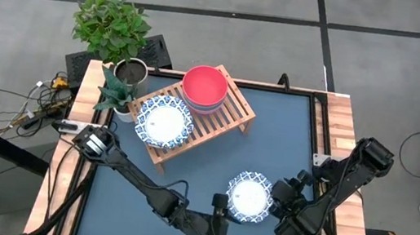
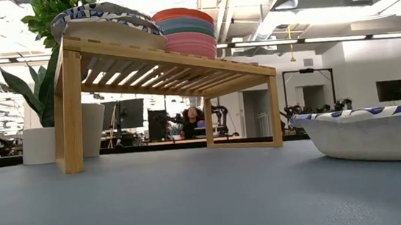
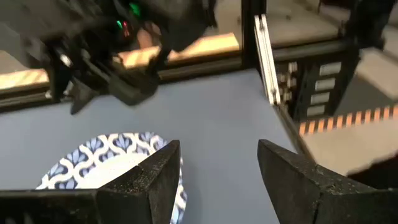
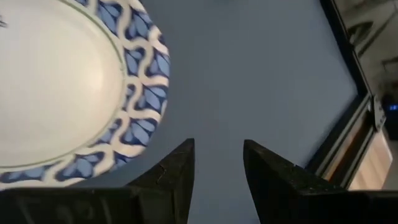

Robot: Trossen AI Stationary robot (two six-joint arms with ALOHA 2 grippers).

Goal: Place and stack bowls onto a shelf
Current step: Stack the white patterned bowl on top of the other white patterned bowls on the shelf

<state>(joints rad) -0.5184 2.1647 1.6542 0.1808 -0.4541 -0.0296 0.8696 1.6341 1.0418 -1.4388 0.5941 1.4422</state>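
Note:
A wooden slat shelf (image 1: 221, 123) (image 2: 174, 71) stands at the table's far middle. On its left part lies a white dish with a blue patterned rim (image 1: 165, 121) (image 2: 103, 18). On its right part sits a stack of bowls, red on top (image 1: 204, 86) (image 2: 187, 32). Another blue-rimmed white dish (image 1: 249, 195) (image 2: 372, 133) (image 3: 106, 165) (image 4: 62, 93) rests by its base on the blue tabletop near the front. My left gripper (image 1: 218, 211) (image 3: 217, 158) is open just left of this dish. My right gripper (image 1: 278, 196) (image 4: 217, 155) is open just right of it, beside its rim.
A white plant pot (image 1: 130, 72) and a leafy plant (image 1: 112, 25) stand at the far left corner, beside the shelf. A white pot with a spiky plant (image 2: 40, 143) is behind the shelf's left leg. Bare blue tabletop (image 1: 298, 138) lies between dish and shelf.

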